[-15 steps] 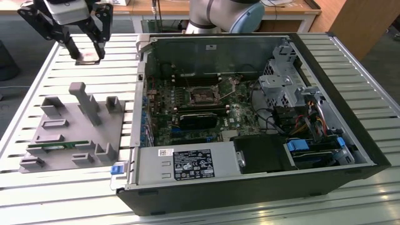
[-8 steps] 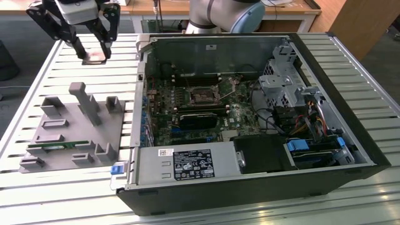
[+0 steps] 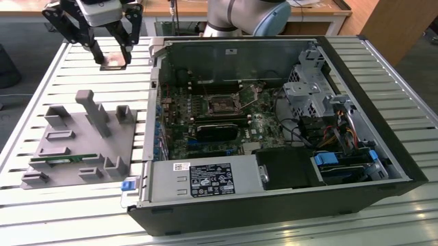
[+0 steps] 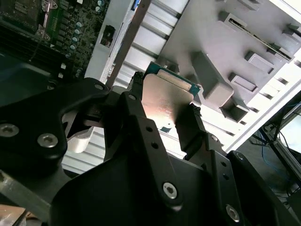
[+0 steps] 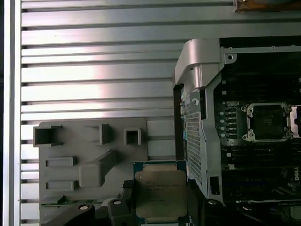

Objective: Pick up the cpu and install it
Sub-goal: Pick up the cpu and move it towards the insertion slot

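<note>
My gripper (image 3: 113, 62) hangs above the slatted table at the exterior view's upper left, shut on the cpu (image 3: 114, 62). The cpu (image 5: 160, 193) is a flat square chip with a silver top and a green edge, pinched by its sides between the black fingers (image 4: 141, 127) in both wrist views. It is lifted off the table, apart from the grey holder. The open computer case (image 3: 274, 128) lies to the exterior view's right, with the empty motherboard socket (image 3: 223, 105) inside; the socket (image 5: 268, 121) also appears in the first wrist view.
A grey holder tray (image 3: 82, 143) with posts and slots lies on the table at the exterior view's left, with a green memory stick (image 3: 61, 159) in it. The case's metal wall (image 3: 156, 92) stands between gripper and motherboard. Cables and drive bays (image 3: 342, 128) fill the case's right side.
</note>
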`<state>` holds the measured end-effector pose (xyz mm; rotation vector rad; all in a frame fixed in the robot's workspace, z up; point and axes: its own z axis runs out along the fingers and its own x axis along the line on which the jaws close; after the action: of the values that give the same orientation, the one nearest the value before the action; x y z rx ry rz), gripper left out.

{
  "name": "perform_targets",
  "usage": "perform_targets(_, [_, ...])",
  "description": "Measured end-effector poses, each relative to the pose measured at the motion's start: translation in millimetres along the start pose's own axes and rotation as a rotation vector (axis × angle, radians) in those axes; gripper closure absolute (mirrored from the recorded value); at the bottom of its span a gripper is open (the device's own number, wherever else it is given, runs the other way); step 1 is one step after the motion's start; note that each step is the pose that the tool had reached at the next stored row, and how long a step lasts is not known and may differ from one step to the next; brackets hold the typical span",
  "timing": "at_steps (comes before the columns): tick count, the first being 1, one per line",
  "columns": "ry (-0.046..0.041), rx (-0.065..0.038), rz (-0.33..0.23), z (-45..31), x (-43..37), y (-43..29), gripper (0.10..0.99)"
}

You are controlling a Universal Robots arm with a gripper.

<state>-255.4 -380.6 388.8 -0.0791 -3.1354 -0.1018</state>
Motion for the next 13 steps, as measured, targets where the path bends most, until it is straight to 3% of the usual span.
perform_targets(13, [0.0002,0.0,0.0,0.0,-21.5,1.1,0.553])
